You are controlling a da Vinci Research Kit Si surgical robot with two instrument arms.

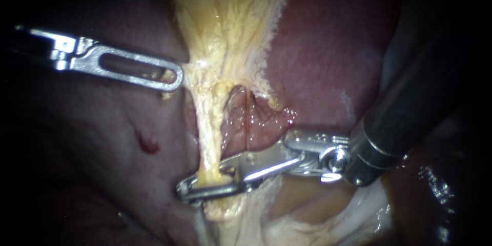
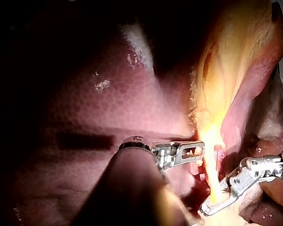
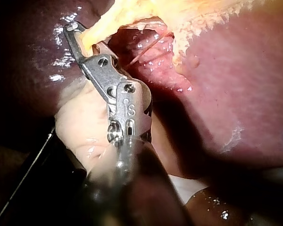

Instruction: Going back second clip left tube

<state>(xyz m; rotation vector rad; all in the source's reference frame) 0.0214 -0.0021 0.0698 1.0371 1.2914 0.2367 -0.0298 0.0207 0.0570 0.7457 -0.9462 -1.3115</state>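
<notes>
The endoscope view shows the right instrument (image 1: 205, 187) with its jaws closed narrowly across the left tube (image 1: 207, 133), at the near, low end of the tube. Only the endoscope and left wrist views show the left instrument (image 1: 174, 78). Its jaws pinch the edge of the yellow tissue (image 1: 225, 25) farther up.

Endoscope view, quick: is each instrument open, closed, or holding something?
Left instrument: jaws closed on the yellow tissue.
Right instrument: jaws closed on the yellow tube.
</notes>
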